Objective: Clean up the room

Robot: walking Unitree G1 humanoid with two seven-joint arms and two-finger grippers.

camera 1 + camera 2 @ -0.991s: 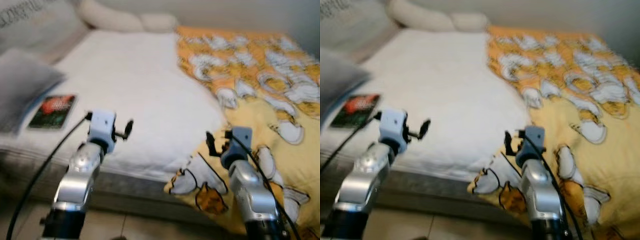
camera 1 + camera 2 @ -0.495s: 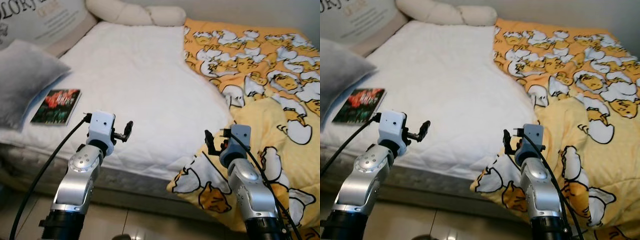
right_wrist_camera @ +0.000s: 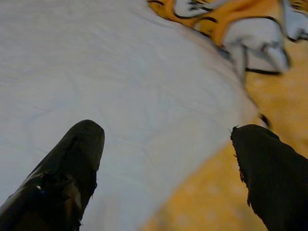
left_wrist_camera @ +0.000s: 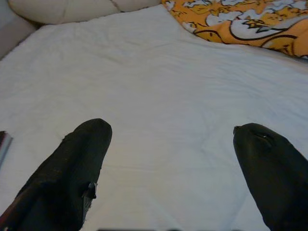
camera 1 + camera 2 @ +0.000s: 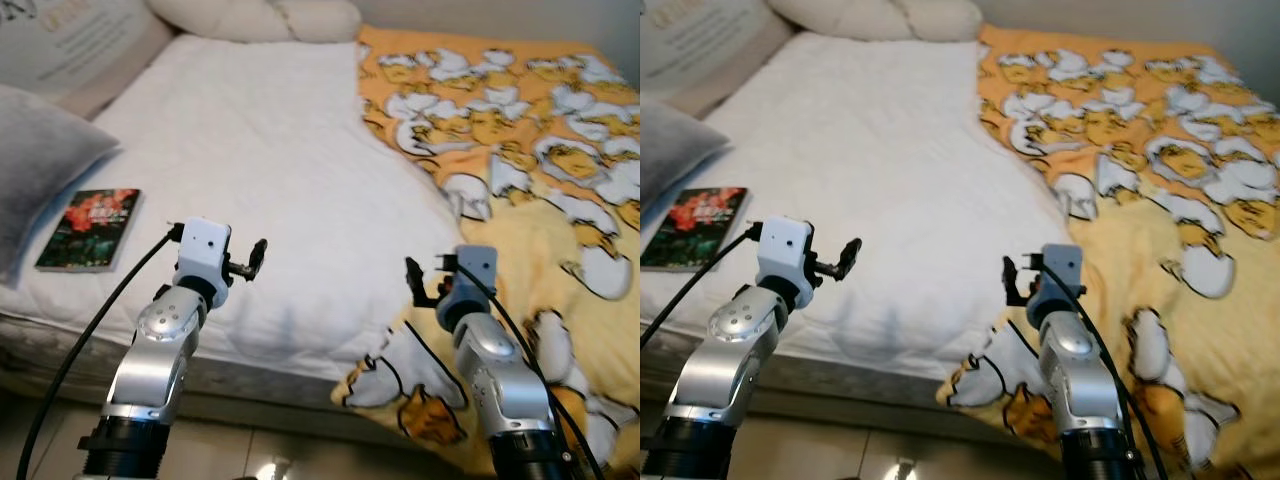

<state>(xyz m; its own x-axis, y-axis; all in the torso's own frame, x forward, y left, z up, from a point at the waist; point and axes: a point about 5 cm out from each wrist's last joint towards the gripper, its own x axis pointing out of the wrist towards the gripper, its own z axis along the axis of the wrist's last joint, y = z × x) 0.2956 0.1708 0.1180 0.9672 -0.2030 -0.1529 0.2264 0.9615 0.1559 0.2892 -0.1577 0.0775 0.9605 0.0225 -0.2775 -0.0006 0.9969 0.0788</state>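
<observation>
A bed with a white quilted mattress cover [image 5: 260, 150] lies before me. An orange and yellow duvet [image 5: 520, 150] printed with white cartoon figures covers its right half and hangs over the front edge. A book [image 5: 88, 228] with a red and green cover lies near the bed's front left edge, beside a grey pillow [image 5: 35, 160]. My left gripper [image 5: 258, 256] is held open above the front edge, right of the book, holding nothing. My right gripper [image 5: 413, 283] stands open over the duvet's border, also holding nothing. Both wrist views look past open fingers [image 4: 72, 173] onto the white cover [image 3: 120, 72].
A cream bolster [image 5: 260, 18] lies along the head of the bed. A printed cushion [image 5: 70, 40] leans at the back left. Tiled floor [image 5: 260, 450] shows below the bed's front edge, between my arms.
The camera view has shifted and sharpened, then tilted slightly; the bed sits a little differently in the picture. Both arms hold the same raised pose with their fingers apart.
</observation>
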